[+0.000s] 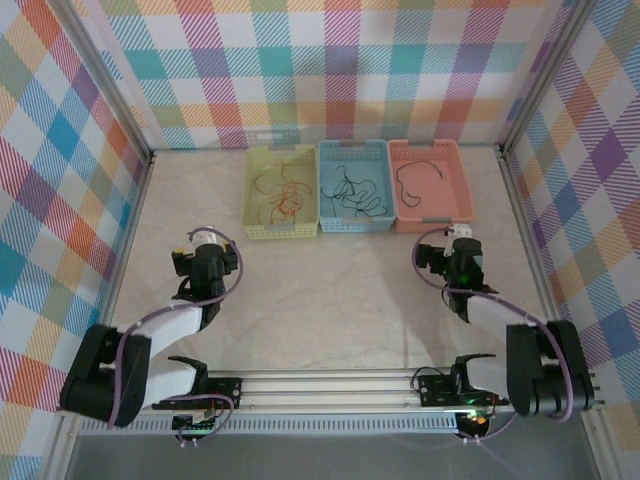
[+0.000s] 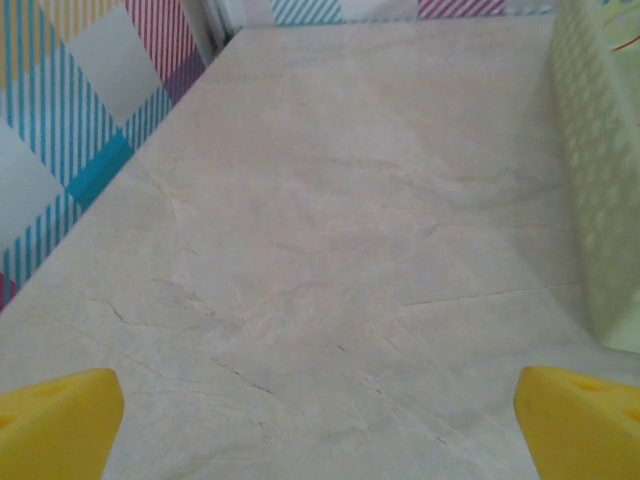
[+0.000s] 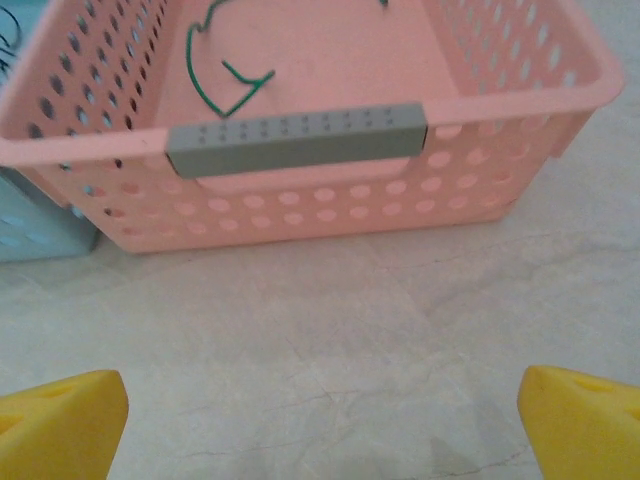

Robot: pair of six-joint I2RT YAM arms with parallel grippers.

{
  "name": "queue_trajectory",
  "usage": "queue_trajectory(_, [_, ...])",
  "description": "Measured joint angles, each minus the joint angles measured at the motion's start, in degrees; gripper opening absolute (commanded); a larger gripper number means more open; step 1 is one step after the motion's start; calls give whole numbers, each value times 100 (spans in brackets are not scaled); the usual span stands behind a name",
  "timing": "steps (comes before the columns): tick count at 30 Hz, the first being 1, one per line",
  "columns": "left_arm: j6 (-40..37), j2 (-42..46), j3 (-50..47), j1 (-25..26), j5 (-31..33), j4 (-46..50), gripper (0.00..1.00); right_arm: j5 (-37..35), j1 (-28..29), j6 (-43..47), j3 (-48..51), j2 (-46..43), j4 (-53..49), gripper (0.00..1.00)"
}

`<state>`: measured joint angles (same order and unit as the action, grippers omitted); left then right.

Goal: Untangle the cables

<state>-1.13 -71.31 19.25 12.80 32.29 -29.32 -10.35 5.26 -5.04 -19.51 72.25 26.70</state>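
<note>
The cables lie sorted by colour in three perforated plastic baskets set in a row at the far side of the table. The thin black cables (image 1: 350, 195) are loosely looped inside the light-blue rectangular basket (image 1: 353, 228), the middle one of the row. The orange-brown cables (image 1: 283, 192) are curled in the pale yellow-green basket (image 1: 251, 190), which touches the blue basket's left side. A single green cable (image 1: 402, 188) lies bent on the floor of the salmon-pink basket (image 1: 432, 222), just beside the blue basket on its right. From the right wrist the green cable (image 3: 245, 95) shows through the pink basket's (image 3: 300, 210) open top, behind a grey dotted strip (image 3: 297, 138) on its near rim, and a corner of the blue basket (image 3: 40, 235) stands at its left.

The left gripper (image 1: 205, 242) hovers over the beige marble-patterned table top (image 1: 330, 300), nearer than the blue basket and well to its left. Its yellow fingertips (image 2: 55, 420) are spread to the frame's edges with bare table between them, and the yellow-green basket's wall (image 2: 600, 180) is at the right. The right gripper (image 1: 455, 242) sits nearer than the blue basket and to its right, facing the pink basket. Its jaws gape fully, yellow fingertips (image 3: 60, 415) wide apart, gripping nothing.
</note>
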Motion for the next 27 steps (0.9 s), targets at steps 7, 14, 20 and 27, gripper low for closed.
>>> queue_trajectory(7, [44,-752,11,-494,-772,-933,100,13,-131,234,-2,688,1290,100])
queue_trajectory(14, [44,-1287,197,-544,-1239,-1274,99,179,-363,254,-4,1283,2114,100])
queue_trajectory(20, [-33,-1585,245,-544,-1676,-1602,100,507,-369,341,-11,1510,2387,100])
queue_trajectory(27, [-146,-1799,254,-588,-2173,-1692,100,723,-382,385,-310,1521,2166,100])
